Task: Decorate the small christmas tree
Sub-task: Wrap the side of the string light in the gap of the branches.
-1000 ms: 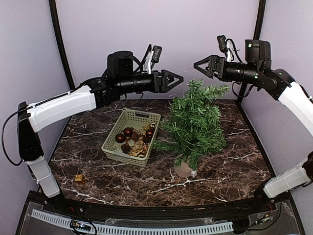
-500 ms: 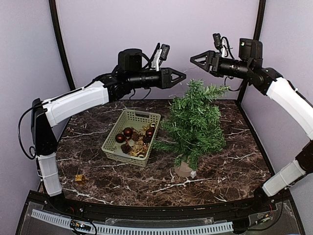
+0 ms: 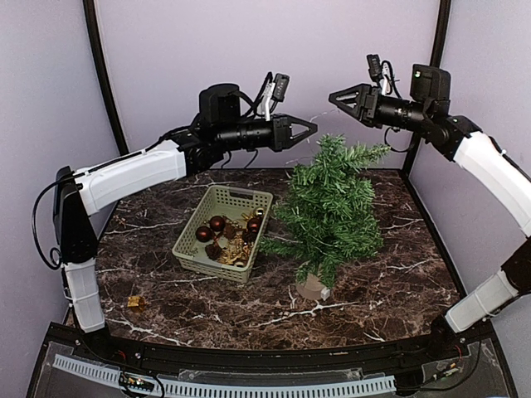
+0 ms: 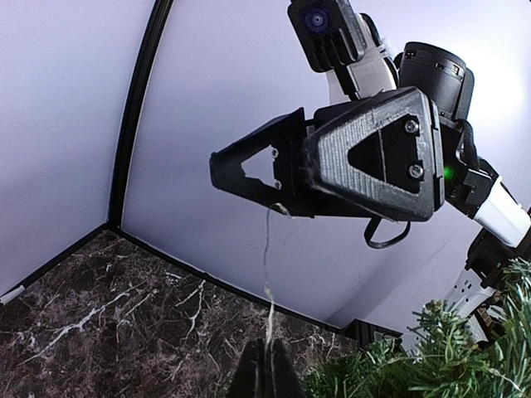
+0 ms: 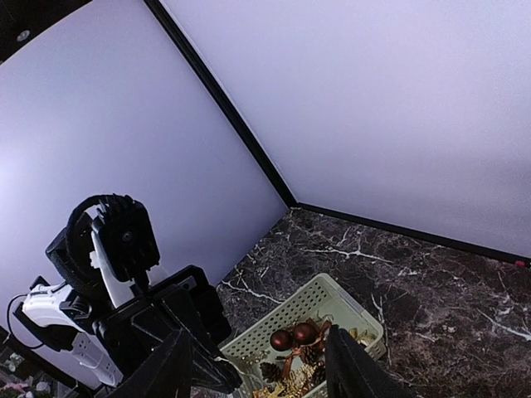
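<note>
My left gripper (image 3: 314, 127) has just pinched shut on the thread (image 4: 267, 249). My right gripper (image 3: 333, 98), half open, is closing at its other end (1 strand, 2 grippers). The tree (image 3: 332, 207) stands just below, bare.

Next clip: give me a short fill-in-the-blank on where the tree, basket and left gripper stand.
1. In the top view, the small christmas tree stands to the ___ of the basket.
2. The left gripper is ___ on a thin pale strand.
3. A small gold ornament lies on the ___, outside the basket.
Missing words: right; shut; table.
</note>
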